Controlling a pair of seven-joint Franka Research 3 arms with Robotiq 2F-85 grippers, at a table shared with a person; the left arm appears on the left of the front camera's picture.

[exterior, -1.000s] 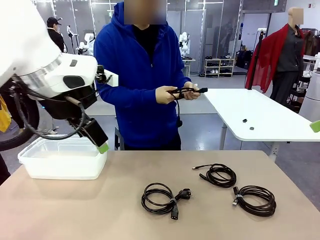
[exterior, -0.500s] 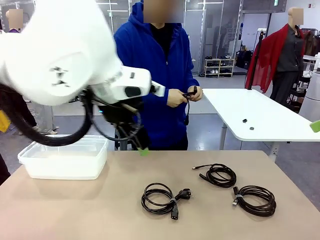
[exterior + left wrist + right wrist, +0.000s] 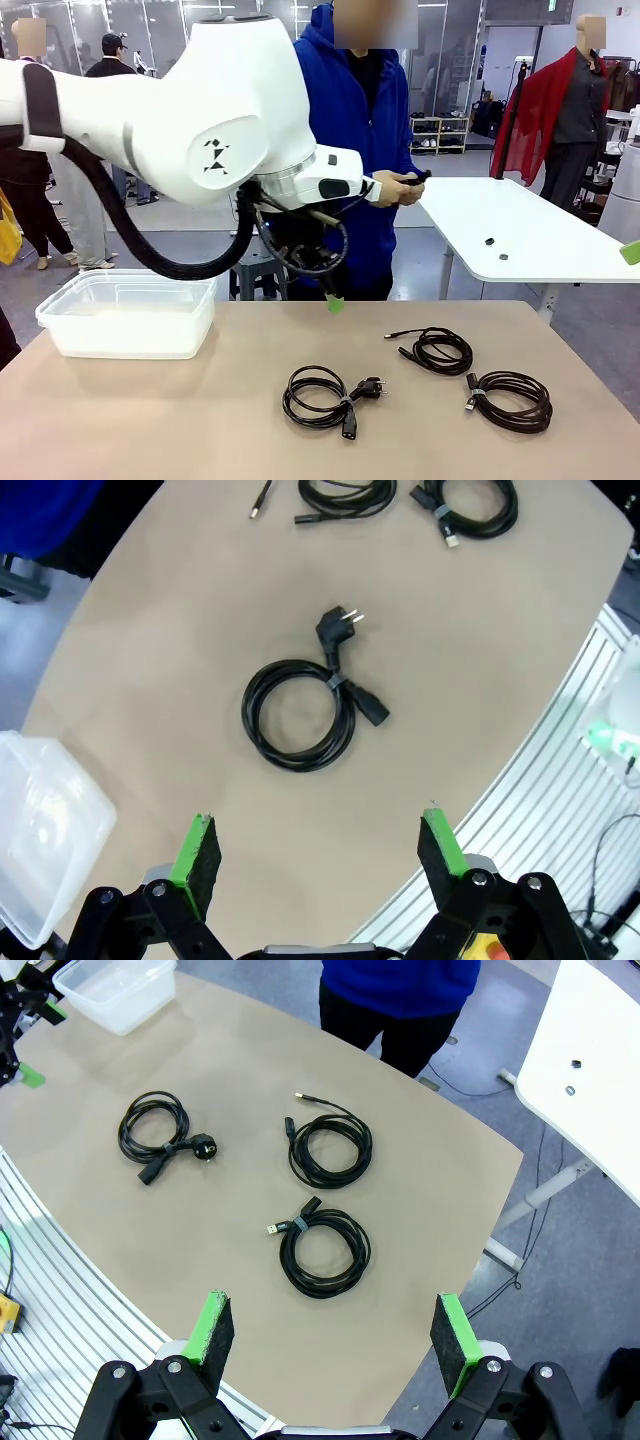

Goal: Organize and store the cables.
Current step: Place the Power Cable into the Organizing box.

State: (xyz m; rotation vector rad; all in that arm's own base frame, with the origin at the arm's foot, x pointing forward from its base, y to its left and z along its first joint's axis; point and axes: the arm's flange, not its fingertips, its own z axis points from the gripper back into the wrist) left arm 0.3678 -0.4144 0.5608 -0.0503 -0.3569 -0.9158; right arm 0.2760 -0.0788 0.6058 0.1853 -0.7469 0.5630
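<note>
Left gripper (image 3: 318, 825) hangs wide open and empty above the table (image 3: 150, 680), the power-cord coil (image 3: 333, 683) lying flat just ahead of its fingers (image 3: 200, 850). I'd centre over the tied waist by the plugs (image 3: 335, 627) — drop straight, pinch every strand. Right gripper (image 3: 331, 1305) likewise open, empty, high over the other coils (image 3: 299, 1224). Bin (image 3: 125, 325) waits at table's left.

Ahead of the left pincer (image 3: 316, 825), plug cable (image 3: 335, 685) on the table (image 3: 150, 660); second cable (image 3: 345, 510) and third cable (image 3: 480, 526) beyond it; tub (image 3: 40, 830) beside the pincer
</note>
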